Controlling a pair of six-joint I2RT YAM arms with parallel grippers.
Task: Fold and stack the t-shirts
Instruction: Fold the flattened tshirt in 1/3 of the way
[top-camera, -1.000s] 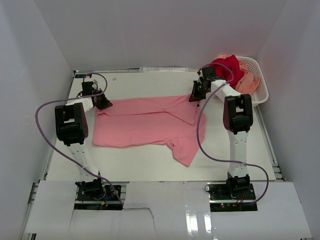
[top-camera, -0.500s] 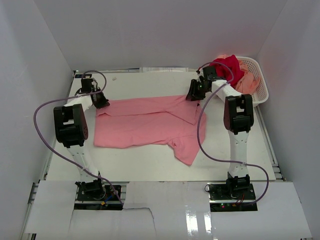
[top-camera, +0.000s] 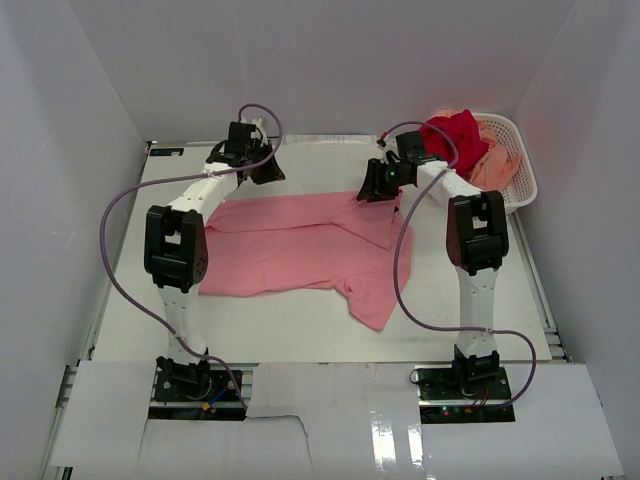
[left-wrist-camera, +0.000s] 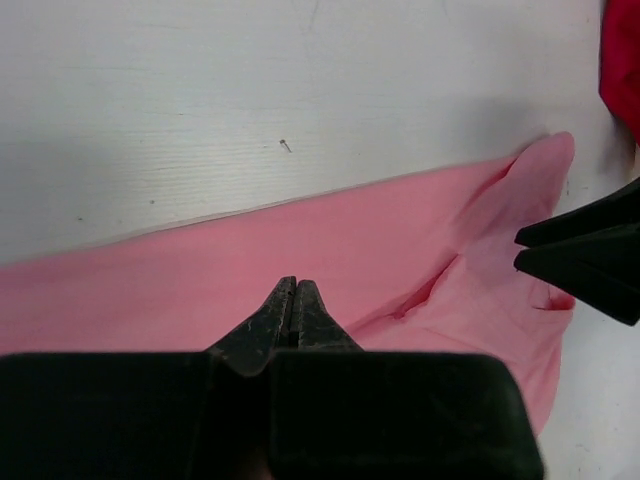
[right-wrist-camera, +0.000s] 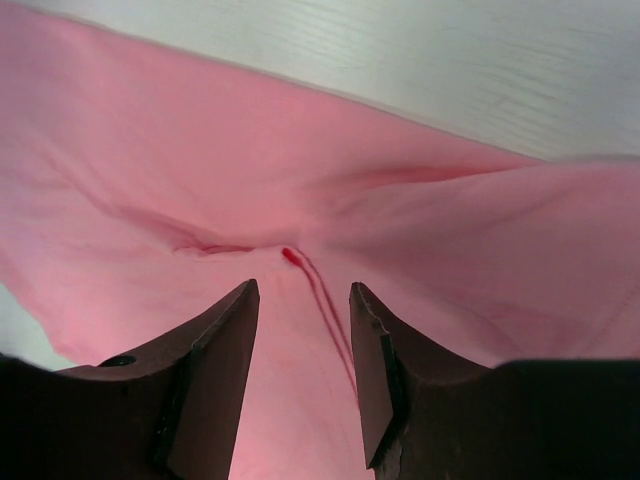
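Observation:
The pink t-shirt lies spread on the table, one sleeve trailing toward the front. My left gripper is shut and empty, hovering over the shirt's far edge; in the left wrist view its tips meet above the pink cloth. My right gripper is open over the shirt's far right part; in the right wrist view its jaws straddle a seam of the pink cloth without holding it. The deep red t-shirt and the peach t-shirt lie bunched in the basket.
The white lattice basket stands at the back right, beside the right arm. White walls enclose the table on three sides. The right gripper's fingers and a bit of red cloth show at the right of the left wrist view.
My left arm has swung from the shirt's far left corner to the back middle of the table. My right gripper has shifted slightly left. The shirt has barely moved.

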